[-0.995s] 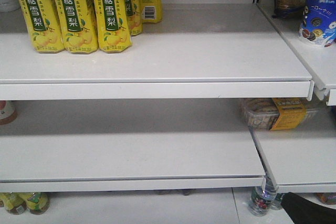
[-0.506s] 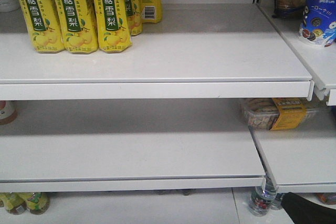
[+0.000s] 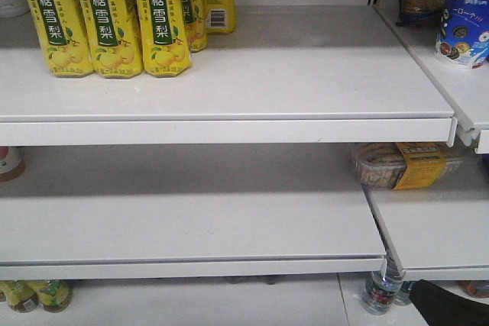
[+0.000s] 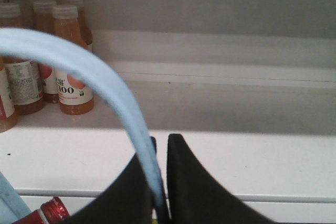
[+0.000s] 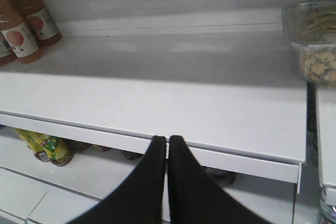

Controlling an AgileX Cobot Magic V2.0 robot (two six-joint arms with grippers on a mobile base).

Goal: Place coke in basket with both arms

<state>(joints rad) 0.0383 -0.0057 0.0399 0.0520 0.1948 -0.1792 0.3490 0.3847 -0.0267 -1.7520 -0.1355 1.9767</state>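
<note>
While the left end effector [image 4: 160, 182] pinches the basket's pale blue handle [image 4: 79, 61] at frame center-bottom, a red-capped coke bottle [image 4: 50, 212] shows lower left. Right end effector [image 5: 168, 156] is closed w/ nothing held, bottom center, before the white shelf surface [image 5: 157, 98].

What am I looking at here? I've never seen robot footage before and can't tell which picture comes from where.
These are three cameras on one two-armed robot facing store shelves. The front view looks straight at the white shelves, with yellow drink cartons at upper left and a clear snack box at right.

The other two cameras sit on the wrists, so each shows its own black gripper at the bottom edge. The left gripper is shut on a pale blue basket handle that arches up and left; a red-capped bottle, possibly the coke, peeks in at lower left, and orange drink bottles stand on the shelf behind.

The right gripper is shut and holds nothing, pointing at a bare shelf with the same snack box at right.
</note>
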